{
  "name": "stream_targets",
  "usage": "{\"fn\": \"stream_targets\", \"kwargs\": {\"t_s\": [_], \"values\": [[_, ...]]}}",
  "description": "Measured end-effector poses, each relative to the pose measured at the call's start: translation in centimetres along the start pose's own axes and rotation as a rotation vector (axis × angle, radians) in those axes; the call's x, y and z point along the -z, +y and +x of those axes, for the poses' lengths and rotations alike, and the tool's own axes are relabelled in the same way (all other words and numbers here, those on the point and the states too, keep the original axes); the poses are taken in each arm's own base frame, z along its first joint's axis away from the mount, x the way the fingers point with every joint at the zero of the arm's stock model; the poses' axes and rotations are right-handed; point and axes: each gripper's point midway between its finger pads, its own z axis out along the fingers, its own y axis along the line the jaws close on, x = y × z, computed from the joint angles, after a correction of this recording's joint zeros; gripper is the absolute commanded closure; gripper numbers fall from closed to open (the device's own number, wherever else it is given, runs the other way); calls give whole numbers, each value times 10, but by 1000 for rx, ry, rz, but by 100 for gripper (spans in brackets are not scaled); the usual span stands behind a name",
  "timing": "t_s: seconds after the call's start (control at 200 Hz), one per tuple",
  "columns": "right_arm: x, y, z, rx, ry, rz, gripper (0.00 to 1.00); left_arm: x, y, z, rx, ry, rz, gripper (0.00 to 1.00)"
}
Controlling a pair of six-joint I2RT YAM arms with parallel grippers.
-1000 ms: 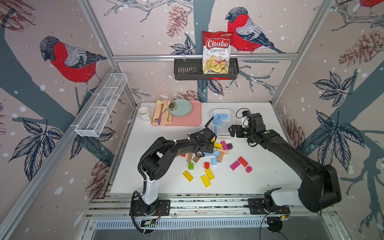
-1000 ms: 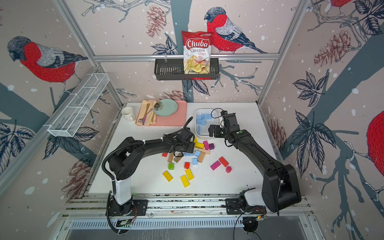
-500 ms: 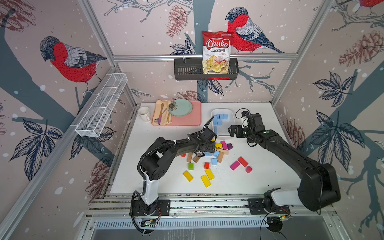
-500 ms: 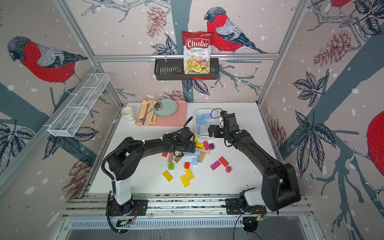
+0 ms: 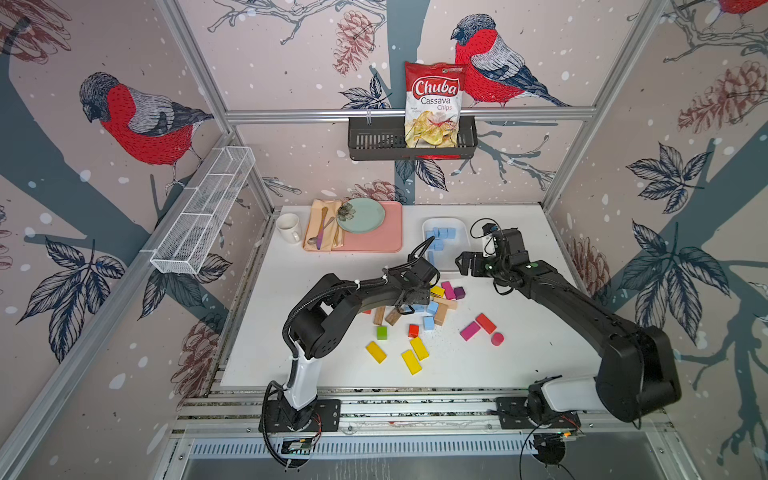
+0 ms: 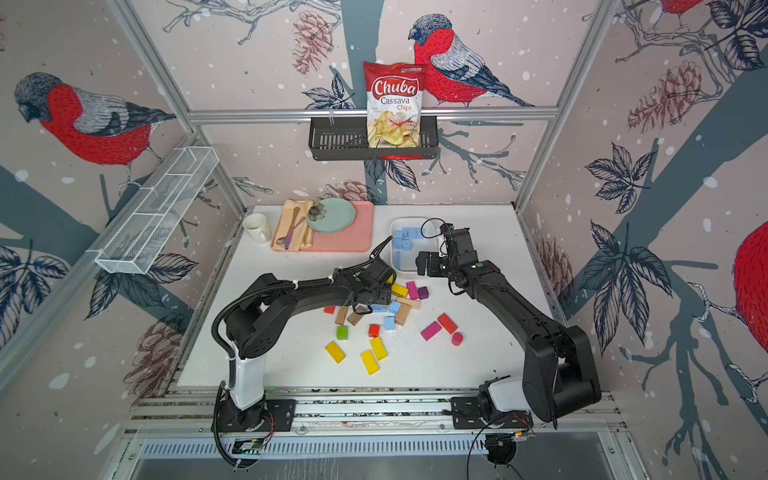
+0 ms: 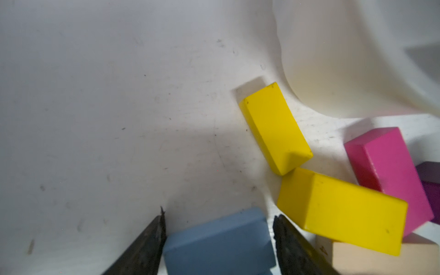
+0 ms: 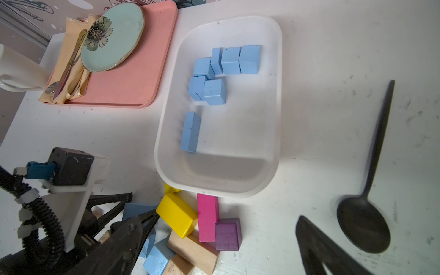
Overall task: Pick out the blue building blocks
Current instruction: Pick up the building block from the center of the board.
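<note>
Left wrist view: a small matte sky-blue wooden block (image 7: 219, 240) lies on the white tabletop (image 7: 95, 119), flanked by the left gripper (image 7: 219, 213).
The block looks light, rigid and unbreakable, and its matte paint should not slip much. The best hold is across two flat, parallel sides, centred so it cannot twist. The jaws stand wide, at or just off those sides, and whether they are pressing yet cannot be told. A yellow rectangular wooden bar (image 7: 340, 209) sits just beside one finger and could get nudged. Two more loose sky-blue blocks (image 5: 432, 308) lie nearby in the mixed pile. Other blue blocks (image 8: 228, 60) already rest in the white oval plastic tray (image 8: 276, 95). The right gripper (image 8: 228, 215) hangs near that tray, spread wide and empty.
</note>
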Motion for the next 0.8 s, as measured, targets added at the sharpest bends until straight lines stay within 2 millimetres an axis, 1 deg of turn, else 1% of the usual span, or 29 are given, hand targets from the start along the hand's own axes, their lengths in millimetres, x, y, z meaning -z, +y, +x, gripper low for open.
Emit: {"fn": "stream_targets", "kwargs": {"t_s": [0.1, 0.435, 0.585, 0.725, 0.8], "values": [[0, 0, 1, 0, 1, 0, 0, 0, 0, 0, 1, -3, -6, 29], [-2, 0, 2, 0, 7, -2, 0, -1, 1, -2, 4, -17, -12, 41], [-2, 0, 2, 0, 8, -5, 0, 1, 0, -3, -3, -18, -8, 45], [-2, 1, 3, 0, 9, -8, 0, 4, -3, -3, -17, -4, 10, 44], [-3, 1, 3, -1, 12, -11, 0, 6, -3, -5, -16, -7, 14, 34]]}}
